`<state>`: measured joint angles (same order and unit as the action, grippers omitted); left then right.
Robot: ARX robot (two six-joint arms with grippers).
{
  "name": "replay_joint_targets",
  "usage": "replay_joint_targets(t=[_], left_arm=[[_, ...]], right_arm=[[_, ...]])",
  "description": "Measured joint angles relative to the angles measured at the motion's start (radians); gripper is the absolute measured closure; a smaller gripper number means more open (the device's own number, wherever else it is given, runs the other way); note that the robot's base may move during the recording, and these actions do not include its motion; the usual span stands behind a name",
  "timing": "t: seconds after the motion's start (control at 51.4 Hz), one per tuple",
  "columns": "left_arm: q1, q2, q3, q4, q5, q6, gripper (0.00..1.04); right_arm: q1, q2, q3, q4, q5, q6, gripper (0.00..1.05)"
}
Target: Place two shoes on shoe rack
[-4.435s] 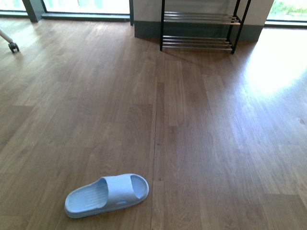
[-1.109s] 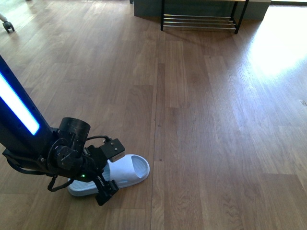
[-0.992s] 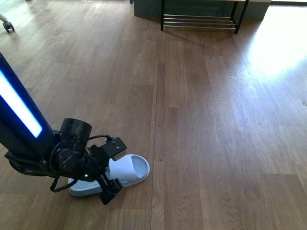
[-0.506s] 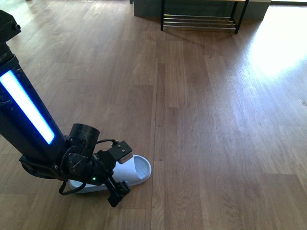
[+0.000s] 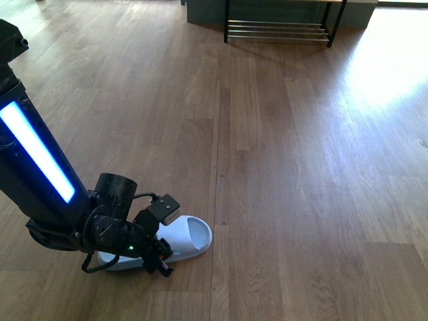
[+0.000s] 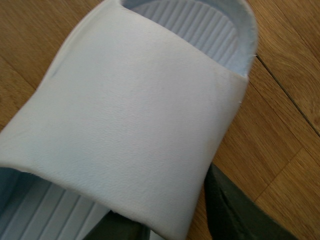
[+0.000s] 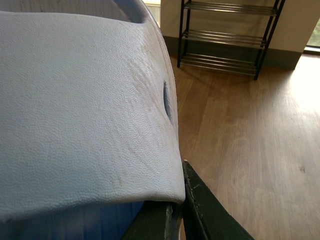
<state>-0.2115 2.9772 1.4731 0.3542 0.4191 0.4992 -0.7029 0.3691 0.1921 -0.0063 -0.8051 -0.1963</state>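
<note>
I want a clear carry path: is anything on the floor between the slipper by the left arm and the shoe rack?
Nothing visible does. In the front view, only bare wood floor lies between the slipper and the shoe rack.

wood floor [image 5: 301, 167] | pale slipper [image 5: 194, 234] near | shoe rack [image 5: 277, 30] far

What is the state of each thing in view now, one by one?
Floor slipper: lying flat on the floor, sole down.
Left gripper: at that slipper's strap; grip unclear.
Lifted slipper: held off the floor.
Right gripper: shut on the Lifted slipper.
Rack: upright, no shoes on it.
</note>
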Motion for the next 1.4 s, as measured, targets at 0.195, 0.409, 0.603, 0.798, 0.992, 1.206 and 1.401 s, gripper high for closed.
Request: replay_joint_targets(t=[0.195, 0.409, 0.603, 0.798, 0.992, 1.206, 1.401], left_arm=[[0.016, 0.000, 0.014, 0.024, -0.020, -0.072, 1.01], [0.048, -0.039, 0.002, 0.062, -0.093, -0.167, 1.03], [0.115, -0.264, -0.136, 0.137, -0.156, -0.242, 1.03], [0.210, -0.660, -0.347, 0.194, -0.264, -0.274, 1.03], [0.321, -1.117, -0.634, 0.233, -0.416, -0.306, 1.03], [0.366, -1.500, -0.851, 0.123, -0.527, -0.334, 1.03], [0.369, -1.923, -1.085, -0.025, -0.657, -0.360, 1.03]], right_arm=[[0.000, 0.000, 0.000, 0.000, 0.000, 0.000, 1.03], [0.000, 0.000, 0.000, 0.000, 0.000, 0.000, 1.03], [0.000, 0.000, 0.000, 0.000, 0.000, 0.000, 1.03], [0.000, 0.000, 0.000, 0.000, 0.000, 0.000, 1.03], [0.000, 0.000, 0.000, 0.000, 0.000, 0.000, 1.03], [0.000, 0.000, 0.000, 0.000, 0.000, 0.000, 1.03], [0.000, 0.000, 0.000, 0.000, 0.000, 0.000, 1.03]])
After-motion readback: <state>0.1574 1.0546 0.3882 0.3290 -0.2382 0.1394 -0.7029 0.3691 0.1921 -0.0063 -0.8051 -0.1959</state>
